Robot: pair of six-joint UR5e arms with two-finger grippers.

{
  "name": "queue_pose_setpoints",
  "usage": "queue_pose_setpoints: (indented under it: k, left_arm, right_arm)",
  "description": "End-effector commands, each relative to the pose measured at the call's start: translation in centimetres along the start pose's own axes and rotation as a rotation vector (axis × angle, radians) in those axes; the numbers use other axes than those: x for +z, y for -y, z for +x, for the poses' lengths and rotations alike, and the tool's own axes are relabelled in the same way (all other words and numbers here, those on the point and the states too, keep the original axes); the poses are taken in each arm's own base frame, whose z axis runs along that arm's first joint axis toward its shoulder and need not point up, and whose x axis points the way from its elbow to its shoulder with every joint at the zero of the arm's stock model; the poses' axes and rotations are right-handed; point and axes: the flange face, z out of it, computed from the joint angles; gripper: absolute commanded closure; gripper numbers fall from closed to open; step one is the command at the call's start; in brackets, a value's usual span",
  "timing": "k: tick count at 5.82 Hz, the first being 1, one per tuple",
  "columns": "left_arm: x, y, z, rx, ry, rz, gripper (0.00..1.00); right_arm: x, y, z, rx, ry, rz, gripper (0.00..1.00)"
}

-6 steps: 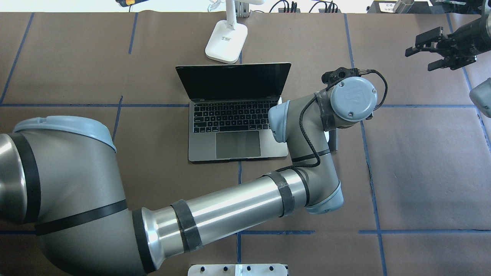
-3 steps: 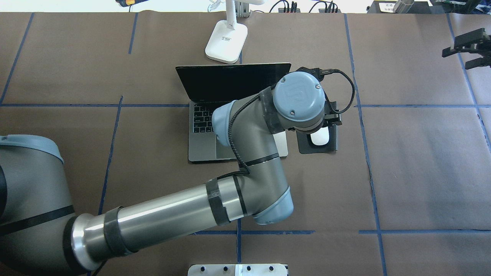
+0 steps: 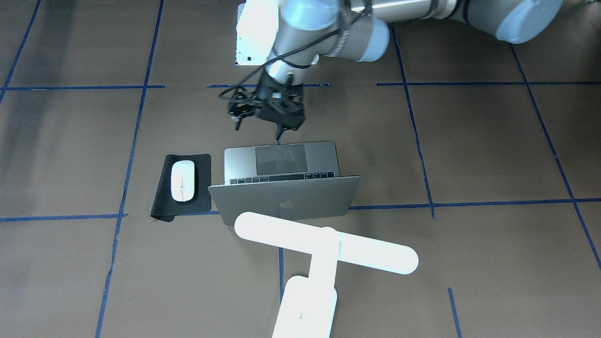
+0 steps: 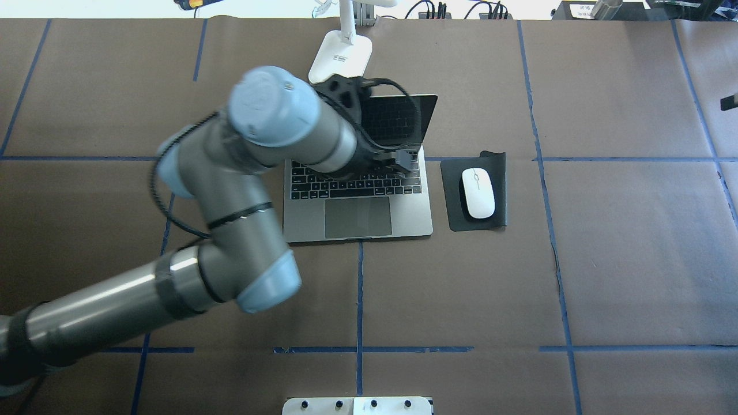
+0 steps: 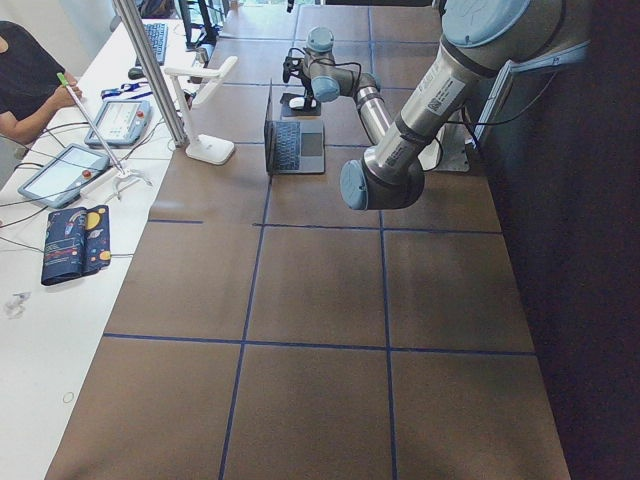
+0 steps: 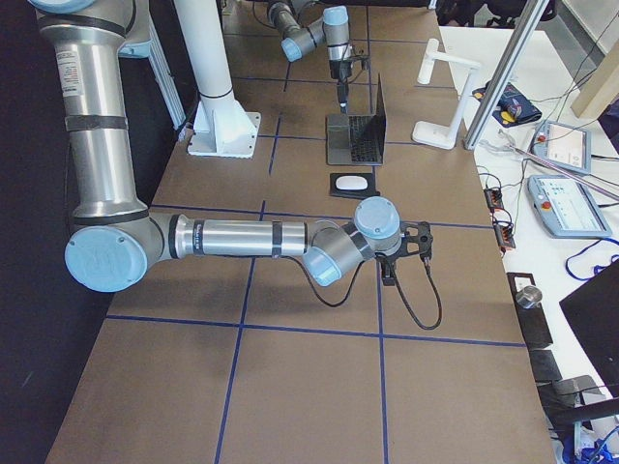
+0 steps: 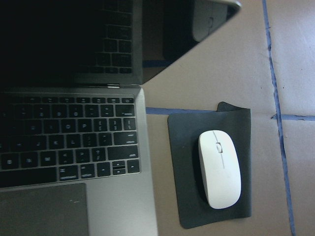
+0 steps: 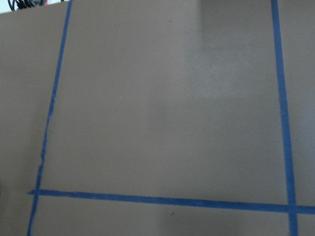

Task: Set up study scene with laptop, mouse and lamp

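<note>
Black left gripper hangs fingers-down above the laptop, over the right end of the keyboard. The wrist hides it from above, but its jaws stand apart. Its wrist camera looks straight down on the keys and on the mouse.

Laptop: open, screen dark, sitting square on the brown paper table cover.

Mouse: flat on a black mat, which lies just beside the laptop on the robot's right. One far corner of the mat curls up.

Lamp: upright, its base just behind the laptop's lid. Its bar head overlaps the lid's bottom edge in the front-facing view.

Obstructions for you: in the overhead view the left arm's wrist and elbow cover the left half of the screen and part of the lamp's base.

Right gripper: over bare table crossed by blue tape lines, well apart from the mouse. Only a sliver shows at the overhead view's right edge, but its jaws stand apart too.

White bolted plate sits at the robot's edge of the table. A seated person is at the side bench.
</note>
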Motion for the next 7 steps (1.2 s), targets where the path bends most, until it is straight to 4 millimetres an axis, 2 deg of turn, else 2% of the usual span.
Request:
queue_pose_setpoints:
  k: [1, 2, 3, 4, 5, 6, 7]
  left_arm:
    - [-4.4, 2.8, -10.1, 0.071, 0.037, -0.024, 0.02]
    - [-7.4, 2.3, -16.6, 0.113, 0.072, -0.03, 0.02]
    - [-10.4, 3.1, -23.1, 0.132, 0.109, -0.04, 0.02]
    - [-12.6, 3.5, -30.2, 0.191, 0.167, -0.054, 0.02]
    - [-15.4, 2.7, -39.0, 0.291, 0.259, -0.075, 0.02]
    - [-18.0, 1.2, -46.8, 0.381, 0.333, -0.118, 0.02]
    - [-20.4, 0.0, -51.9, 0.336, 0.398, -0.165, 0.02]
  right_arm:
    - [0.2, -1.0, 4.1, -0.19, -0.094, -0.126, 0.0]
    - [-0.7, -1.4, 5.0, -0.222, -0.113, -0.209, 0.0]
    - [-3.1, -3.5, 2.8, -0.196, -0.115, -0.261, 0.0]
    - [-5.1, -7.1, 1.1, -0.182, -0.118, -0.281, 0.0]
    - [-5.3, -9.0, 1.9, -0.163, -0.12, -0.293, 0.0]
    - [-5.2, -9.1, 1.9, -0.163, -0.12, -0.295, 0.0]
    - [-5.1, -9.0, 2.0, -0.162, -0.122, -0.298, 0.0]
